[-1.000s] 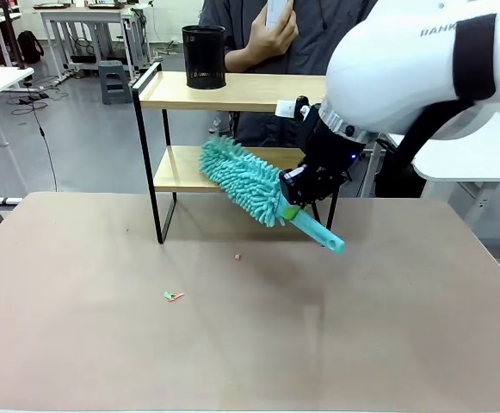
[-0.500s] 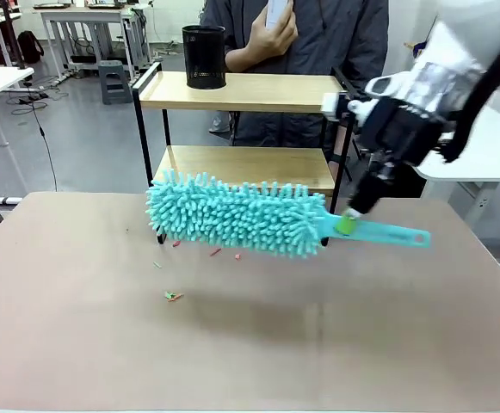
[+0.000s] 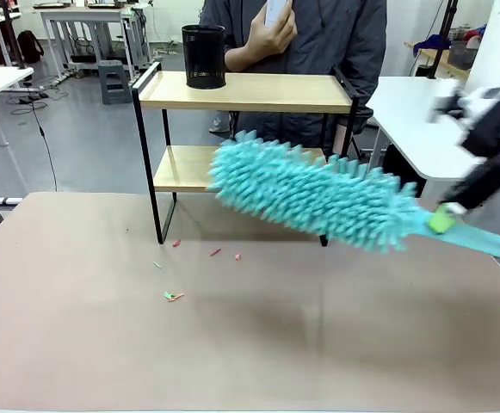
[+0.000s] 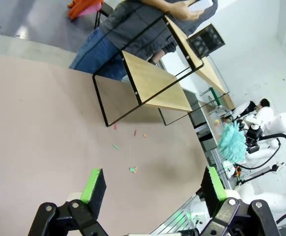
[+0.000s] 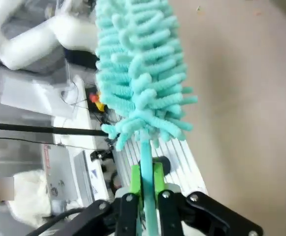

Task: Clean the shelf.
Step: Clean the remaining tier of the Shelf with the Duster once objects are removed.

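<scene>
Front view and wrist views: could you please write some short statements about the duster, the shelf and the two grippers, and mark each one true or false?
1. The right gripper has its fingers shut on the handle of the duster. True.
2. The left gripper holds a cloth. False: its fingers are open and hold nothing.
3. A black cup stands on the top board of the shelf. True.
4. The duster lies on the lower board. False: it is held in the air in front of the shelf, above the table.
5. Small scraps lie on the table in front of the shelf. True.
</scene>
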Robot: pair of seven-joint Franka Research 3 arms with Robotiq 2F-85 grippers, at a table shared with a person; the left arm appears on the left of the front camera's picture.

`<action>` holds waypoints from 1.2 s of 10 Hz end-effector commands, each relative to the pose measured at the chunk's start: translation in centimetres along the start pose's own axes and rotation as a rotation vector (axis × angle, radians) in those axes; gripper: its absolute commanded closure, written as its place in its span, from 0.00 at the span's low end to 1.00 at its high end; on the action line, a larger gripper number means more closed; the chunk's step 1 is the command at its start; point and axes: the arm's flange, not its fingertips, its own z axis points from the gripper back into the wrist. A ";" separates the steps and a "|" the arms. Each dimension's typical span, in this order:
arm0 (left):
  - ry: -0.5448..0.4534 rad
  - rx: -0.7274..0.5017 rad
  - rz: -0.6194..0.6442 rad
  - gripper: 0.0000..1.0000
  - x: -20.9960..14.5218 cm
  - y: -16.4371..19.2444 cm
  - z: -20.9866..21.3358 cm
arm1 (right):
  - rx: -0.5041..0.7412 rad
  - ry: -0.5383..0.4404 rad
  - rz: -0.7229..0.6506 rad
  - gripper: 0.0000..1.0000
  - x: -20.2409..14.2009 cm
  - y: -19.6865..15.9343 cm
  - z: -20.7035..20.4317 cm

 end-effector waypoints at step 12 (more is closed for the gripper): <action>-0.018 -0.015 -0.016 0.00 0.0 -0.1 -0.2 | -0.083 -0.557 -0.335 0.88 -20.8 0.9 6.4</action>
